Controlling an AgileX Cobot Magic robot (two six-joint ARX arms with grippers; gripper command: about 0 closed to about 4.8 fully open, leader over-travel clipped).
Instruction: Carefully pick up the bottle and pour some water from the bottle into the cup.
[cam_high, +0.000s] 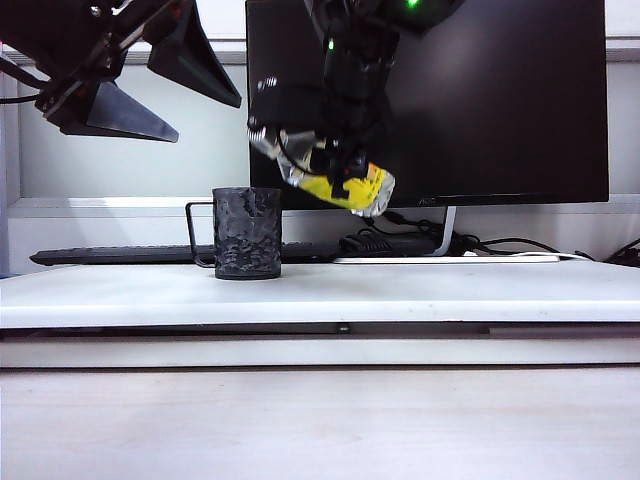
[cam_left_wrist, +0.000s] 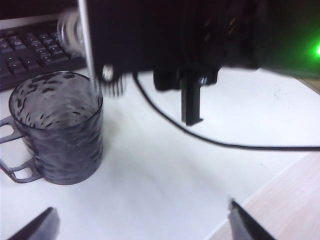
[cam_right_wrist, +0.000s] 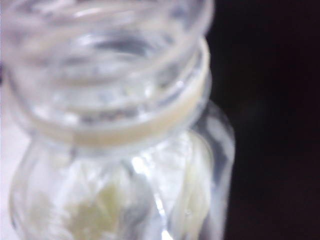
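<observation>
A: The right gripper (cam_high: 335, 160) is up above the white table (cam_high: 400, 290), clamped on the bottle (cam_high: 330, 178), which is tipped well over with its neck toward the cup (cam_high: 247, 233).

B: And the neck sits above and just right of the rim in the exterior view. Through the right wrist view the bottle (cam_right_wrist: 115, 125) fills the picture, capless mouth close up, blurred.

A: Any water pouring?

B: Can't tell; no stream shows clearly.

A: The left gripper (cam_high: 150, 85) hangs high on the left, fingers spread wide, holding nothing.

B: Its wrist view confirms it: both fingertips (cam_left_wrist: 37, 227) far apart, the cup (cam_left_wrist: 57, 127) standing upright on the table (cam_left_wrist: 165, 180), handle outward, keyboard (cam_left_wrist: 35, 52) behind it.

A: The monitor (cam_high: 480, 100) stands dark at the back.
</observation>
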